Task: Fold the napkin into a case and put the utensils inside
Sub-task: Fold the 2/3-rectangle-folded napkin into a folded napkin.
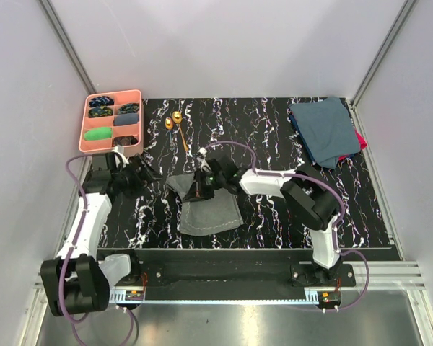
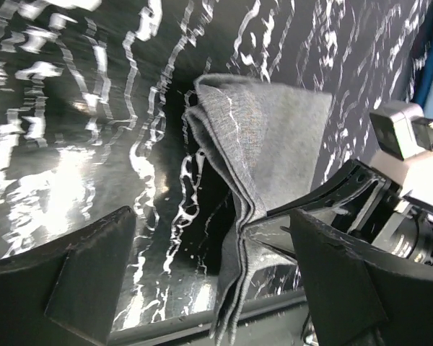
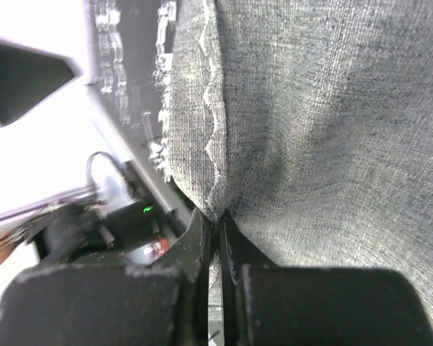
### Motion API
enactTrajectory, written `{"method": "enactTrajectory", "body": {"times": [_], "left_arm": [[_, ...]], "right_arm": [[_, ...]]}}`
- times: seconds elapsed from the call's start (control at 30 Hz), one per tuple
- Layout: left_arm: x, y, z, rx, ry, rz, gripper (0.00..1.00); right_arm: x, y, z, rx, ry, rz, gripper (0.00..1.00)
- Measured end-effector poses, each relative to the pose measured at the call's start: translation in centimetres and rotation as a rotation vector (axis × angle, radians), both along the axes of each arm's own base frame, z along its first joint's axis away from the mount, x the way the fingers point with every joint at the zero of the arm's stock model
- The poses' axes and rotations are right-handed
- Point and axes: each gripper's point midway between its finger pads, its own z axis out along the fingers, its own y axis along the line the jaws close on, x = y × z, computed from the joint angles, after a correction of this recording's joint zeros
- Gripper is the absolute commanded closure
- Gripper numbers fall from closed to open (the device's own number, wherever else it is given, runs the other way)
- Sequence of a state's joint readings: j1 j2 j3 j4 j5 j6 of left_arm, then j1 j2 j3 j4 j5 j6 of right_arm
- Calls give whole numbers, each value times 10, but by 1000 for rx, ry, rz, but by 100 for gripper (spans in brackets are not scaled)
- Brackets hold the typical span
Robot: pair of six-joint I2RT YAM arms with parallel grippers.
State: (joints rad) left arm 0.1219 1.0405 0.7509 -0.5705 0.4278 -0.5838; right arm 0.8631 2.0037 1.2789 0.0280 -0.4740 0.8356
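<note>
Right claw (image 1: 197, 190): shut tight on the napkin (image 1: 213, 213). In the wrist cam the two fingers (image 3: 195, 252) meet w/ only a thin bit of grey cloth btwn them, pinched right where a pale stitched hem (image 3: 215, 137) runs down to the tips. Right claw (image 3: 216, 225) has the cloth edge only, nothing else.

Napkin: grey, folded over, lying front-ctr on the dark marbled table (image 1: 274, 144). Partway along the left edge is where the grip sits; that part looks raised a bit off the table, rest lies flat. From the left wrist cam the napkin (image 2: 274, 137) shows several stacked layers along its folded edge, curving down to the black fingers of the right claw (image 2: 314, 205).

Left claw (image 1: 141, 175): wide open, holding nothing, touching nothing. Sits left of the napkin, near it but apart, just in front of the pink tray (image 1: 83, 133). In its own cam the left claw (image 2: 213, 216) has both fingers (image 2: 94, 267) spread far apart w/ bare table and the napkin's edge seen btwn them, no contact.

Utensils (image 1: 175, 124): two small gold ones, side by side on the table behind the napkin, just right of the tray, well apart from both claws. Not in the cloth.

Blue-teal cloths (image 1: 321, 130): stacked at far-right corner.
</note>
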Motion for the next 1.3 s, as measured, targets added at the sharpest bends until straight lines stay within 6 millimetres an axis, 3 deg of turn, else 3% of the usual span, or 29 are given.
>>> {"method": "enactTrajectory", "body": {"times": [0.2, 0.37, 0.5, 0.57, 0.7, 0.87, 1.13, 1.3], "left_arm": [[7, -31, -9, -56, -13, -89, 11], [9, -65, -14, -73, -4, -162, 11], [10, -74, -18, -56, -1, -165, 12], [13, -75, -18, -47, -10, -152, 16], [13, -77, -26, -44, -7, -138, 40], [-2, -91, -41, -34, 18, -185, 50], [-25, -111, -78, -25, 104, -238, 66], [-29, -128, -99, -14, 161, -284, 66]], "right_arm": [[-9, -19, -7, 141, 79, 12, 100], [-4, -42, -15, 193, 119, -6, 100], [1, -56, -19, 213, 132, -20, 100], [2, -61, -19, 224, 132, -18, 100], [4, -64, -17, 249, 117, -12, 100], [10, -68, -14, 284, 105, -7, 100], [13, -74, -26, 290, 125, -3, 97], [13, -75, -27, 290, 127, -1, 90]]}}
